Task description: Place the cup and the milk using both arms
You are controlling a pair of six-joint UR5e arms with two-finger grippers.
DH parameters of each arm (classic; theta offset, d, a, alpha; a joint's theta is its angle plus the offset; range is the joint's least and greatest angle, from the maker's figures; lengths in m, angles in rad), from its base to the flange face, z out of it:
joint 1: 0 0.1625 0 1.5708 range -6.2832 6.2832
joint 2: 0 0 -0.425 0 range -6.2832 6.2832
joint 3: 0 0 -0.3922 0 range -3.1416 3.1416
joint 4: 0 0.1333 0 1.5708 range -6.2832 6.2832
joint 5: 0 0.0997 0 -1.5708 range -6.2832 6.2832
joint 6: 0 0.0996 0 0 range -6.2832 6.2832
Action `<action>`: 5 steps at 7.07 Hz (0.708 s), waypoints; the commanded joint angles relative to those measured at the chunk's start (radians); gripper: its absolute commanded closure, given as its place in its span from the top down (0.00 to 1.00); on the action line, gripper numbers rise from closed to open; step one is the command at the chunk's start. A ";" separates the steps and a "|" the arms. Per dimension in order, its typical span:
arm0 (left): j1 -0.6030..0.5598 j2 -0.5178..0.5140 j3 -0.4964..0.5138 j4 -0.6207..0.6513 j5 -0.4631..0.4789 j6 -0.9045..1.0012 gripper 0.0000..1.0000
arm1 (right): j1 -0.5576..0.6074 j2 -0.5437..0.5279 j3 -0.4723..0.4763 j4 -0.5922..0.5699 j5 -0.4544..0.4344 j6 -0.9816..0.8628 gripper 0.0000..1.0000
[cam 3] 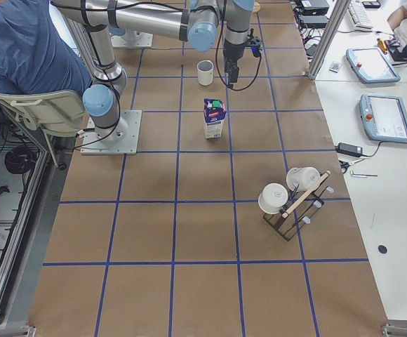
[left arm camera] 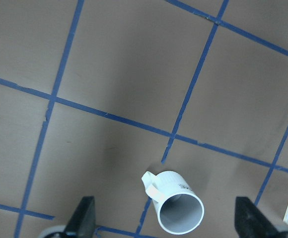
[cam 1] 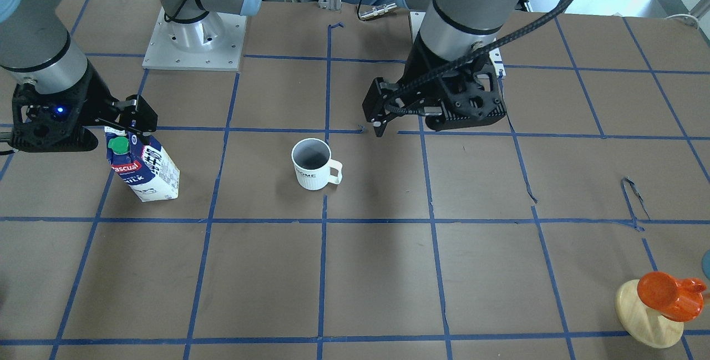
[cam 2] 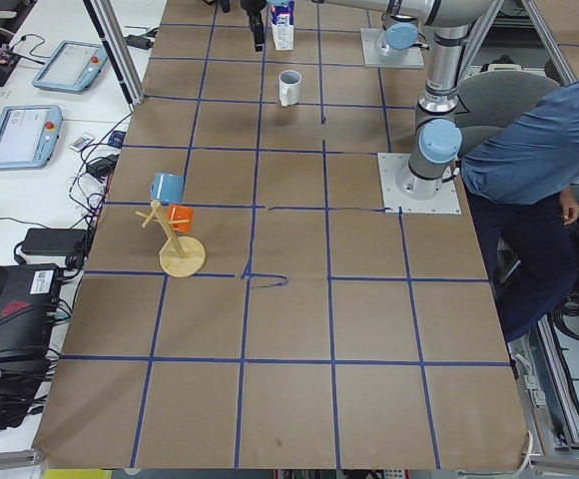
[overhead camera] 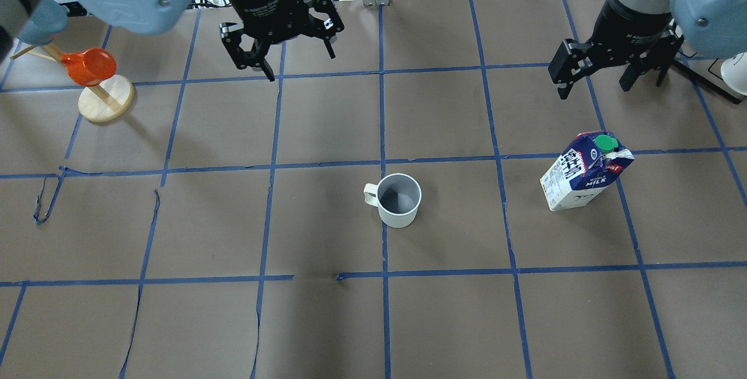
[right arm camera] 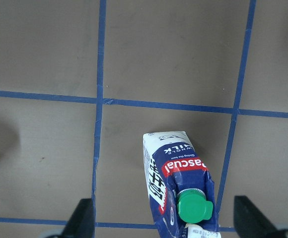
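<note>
The white ribbed cup (overhead camera: 398, 199) stands upright near the table's middle, handle toward the robot's left; "HOME" shows in the front view (cam 1: 312, 167). The blue-and-white milk carton (overhead camera: 583, 171) with a green cap stands upright to its right (cam 1: 145, 168). My left gripper (overhead camera: 292, 55) is open and empty, raised well beyond the cup; its wrist view shows the cup (left arm camera: 181, 210) between the open fingers, far below. My right gripper (overhead camera: 601, 84) is open and empty, raised beyond the milk; its wrist view shows the carton (right arm camera: 176, 178) below.
An orange cup on a wooden stand (overhead camera: 87, 66) sits at the far left, with a blue cup (overhead camera: 41, 20) beside it. A rack with white mugs (cam 3: 288, 200) stands at the right end. A person in blue (cam 2: 529, 180) is beside the arm bases.
</note>
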 commanded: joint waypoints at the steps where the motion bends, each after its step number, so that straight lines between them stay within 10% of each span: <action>1: 0.064 0.107 -0.117 -0.001 0.030 0.167 1.00 | -0.037 0.010 0.062 -0.037 0.002 -0.021 1.00; 5: 0.155 0.165 -0.195 0.145 0.056 0.284 1.00 | -0.072 0.014 0.141 -0.089 -0.004 -0.122 1.00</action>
